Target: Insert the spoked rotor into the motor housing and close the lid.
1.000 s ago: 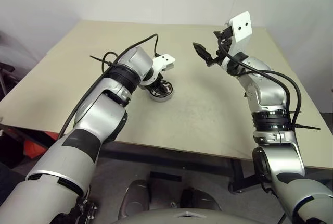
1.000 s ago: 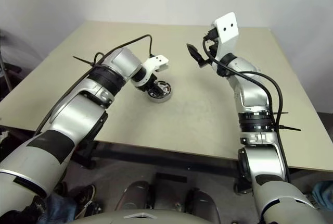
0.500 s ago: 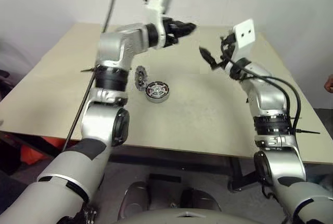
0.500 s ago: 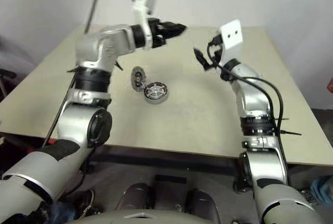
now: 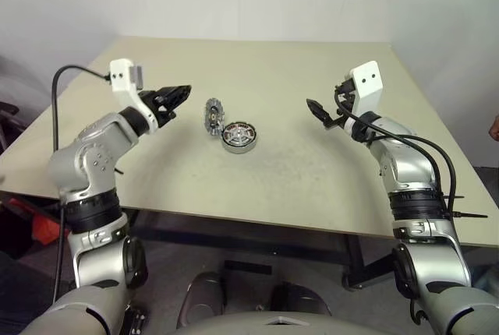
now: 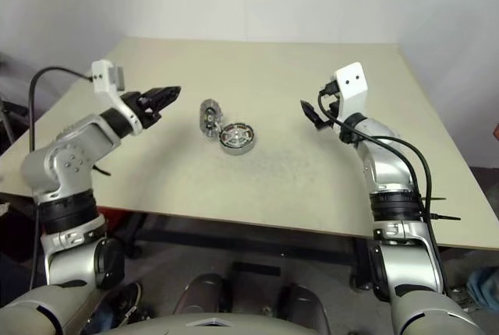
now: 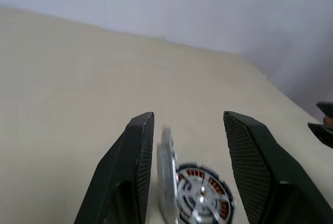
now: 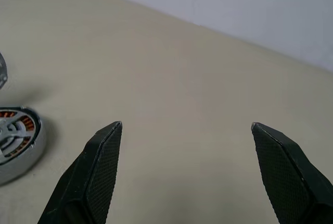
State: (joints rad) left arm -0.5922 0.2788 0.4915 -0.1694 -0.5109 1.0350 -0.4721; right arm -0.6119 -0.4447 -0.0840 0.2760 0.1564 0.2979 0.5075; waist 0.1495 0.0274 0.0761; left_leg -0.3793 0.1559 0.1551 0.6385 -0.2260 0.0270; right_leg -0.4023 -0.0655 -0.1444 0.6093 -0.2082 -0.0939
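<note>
The motor housing (image 5: 239,137) sits on the table near its middle, with copper windings showing inside. The silver spoked rotor (image 7: 200,197) lies inside it. The lid (image 5: 211,115) stands on its edge close against the housing's left side, dark with a light rim. Whether the two touch I cannot tell. My left gripper (image 5: 178,95) hovers left of the lid, pointing level toward it, open and empty. In the left wrist view the lid (image 7: 165,177) and housing show between its fingers (image 7: 138,151). My right gripper (image 5: 318,113) hangs wide open to the right of the housing, holding nothing.
The beige table (image 5: 312,187) is bare around the parts, and a white wall stands behind its far edge. A black cable loops off my left wrist.
My left gripper was down at the housing, swung high above the table, and now hangs lower, off to the left. The lid is left standing beside the housing. The right gripper sank a little.
</note>
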